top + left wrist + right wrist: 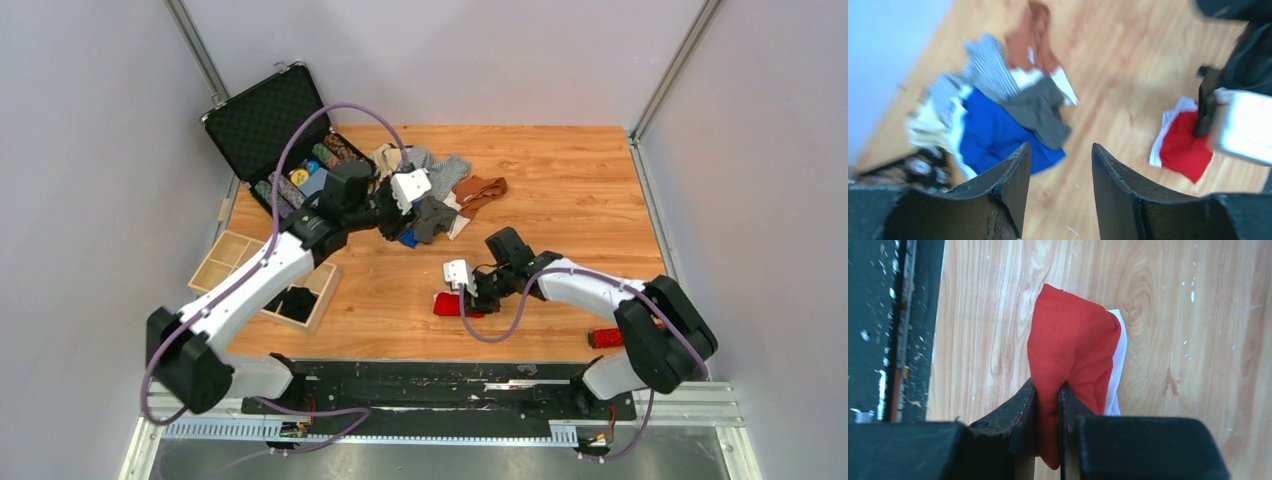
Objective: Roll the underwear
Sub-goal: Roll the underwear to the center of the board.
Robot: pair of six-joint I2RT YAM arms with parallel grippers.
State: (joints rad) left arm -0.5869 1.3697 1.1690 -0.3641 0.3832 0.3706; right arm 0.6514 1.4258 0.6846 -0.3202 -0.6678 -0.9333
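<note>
On the near middle of the table (570, 180), the right hand (1047, 390) pinches a crumpled red underwear (1073, 340), not yet rolled. The left hand (1060, 155) hovers released and empty above the unrolled pile (440, 195) farther back.

- A robot lab test cell, not a home or a shop.
- Plain pale wall panels (90, 150) on aluminium posts (197, 50) box in a single wooden tabletop (570, 190).
- The left arm (250, 285) and right arm (590, 285) stand bolted to a black base plate (450, 385), with purple cables (345, 105) looping free.
- Mismatched props lie there: underwear (450, 172), an open chip case (265, 115) and a wooden tray (225, 255).
</note>
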